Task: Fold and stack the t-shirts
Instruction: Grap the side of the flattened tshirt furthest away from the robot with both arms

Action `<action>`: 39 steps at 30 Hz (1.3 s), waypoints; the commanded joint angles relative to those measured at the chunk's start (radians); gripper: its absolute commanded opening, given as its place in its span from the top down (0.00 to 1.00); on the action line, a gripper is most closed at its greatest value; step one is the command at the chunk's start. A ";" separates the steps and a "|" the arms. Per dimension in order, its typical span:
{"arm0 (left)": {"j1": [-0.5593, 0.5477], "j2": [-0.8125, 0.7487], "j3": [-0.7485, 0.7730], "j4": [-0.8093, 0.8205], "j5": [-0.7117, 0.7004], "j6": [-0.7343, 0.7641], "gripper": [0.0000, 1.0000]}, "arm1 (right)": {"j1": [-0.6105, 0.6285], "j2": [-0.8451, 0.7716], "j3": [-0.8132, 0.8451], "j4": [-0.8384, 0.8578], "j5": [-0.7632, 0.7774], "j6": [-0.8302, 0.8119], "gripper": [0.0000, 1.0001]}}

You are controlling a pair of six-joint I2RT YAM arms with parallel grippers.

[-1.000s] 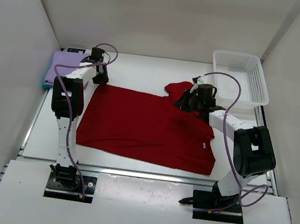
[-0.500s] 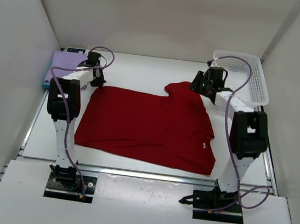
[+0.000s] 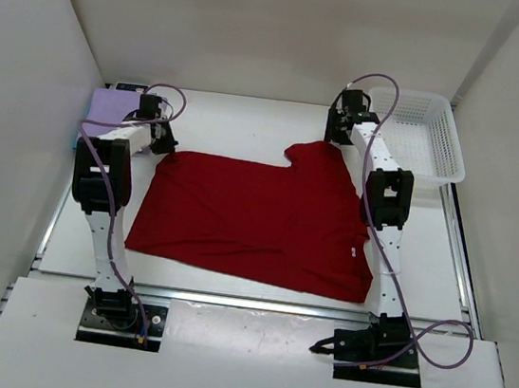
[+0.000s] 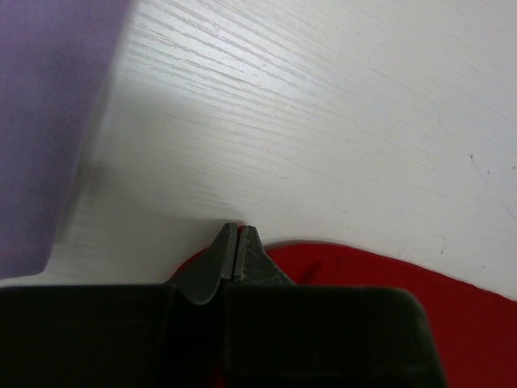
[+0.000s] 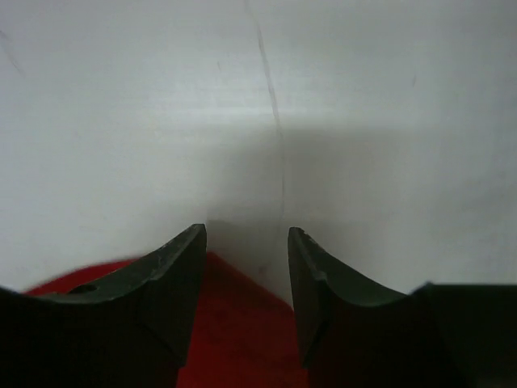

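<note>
Inventory on the bench (image 3: 240, 124): three t-shirts and one basket.

One red t-shirt (image 3: 256, 218) lies spread flat across the middle of the bench, with a sleeve pointing toward the far right. One lavender t-shirt (image 3: 113, 103) lies folded at the far left corner. It rests on one teal-blue t-shirt (image 3: 80, 137), of which only a narrow edge shows. One white mesh basket (image 3: 426, 130) stands at the far right corner, apart from the red t-shirt.

Markings: one small white tag (image 3: 352, 252) sits on the red t-shirt near its right edge. Any writing on it is too small to read.

Left gripper (image 4: 237, 238): jaws together, pinching the far left corner of the red t-shirt, near the lavender t-shirt.

Right gripper (image 5: 246, 234): jaws apart, nothing clamped. It is positioned at the far right corner of the red t-shirt, with red fabric showing below the gap.
</note>
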 commanded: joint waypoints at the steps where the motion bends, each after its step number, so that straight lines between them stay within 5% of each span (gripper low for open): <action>1: 0.000 -0.077 -0.007 0.028 0.035 -0.009 1.00 | 0.002 -0.027 0.007 -0.110 0.009 -0.027 0.54; 7: -0.017 -0.086 -0.011 0.030 0.020 -0.009 1.00 | 0.017 -0.001 0.054 -0.153 -0.036 -0.023 0.54; 13: -0.005 -0.098 -0.027 0.037 0.037 -0.013 1.00 | 0.019 0.017 0.099 -0.208 -0.091 0.023 0.77; 16: -0.013 -0.104 -0.024 0.033 0.035 -0.009 1.00 | 0.010 -0.013 0.120 -0.217 -0.095 0.039 0.99; 34: 0.021 -0.230 -0.128 0.063 0.071 -0.050 1.00 | 0.069 -0.303 0.039 -0.386 -0.011 0.020 1.00; 37: 0.021 -0.256 -0.155 0.053 0.083 -0.050 1.00 | 0.082 -0.392 -0.193 -0.376 -0.004 0.013 1.00; 39: 0.023 -0.281 -0.174 0.065 0.072 -0.050 1.00 | 0.086 -0.532 -0.453 -0.197 -0.003 0.023 1.00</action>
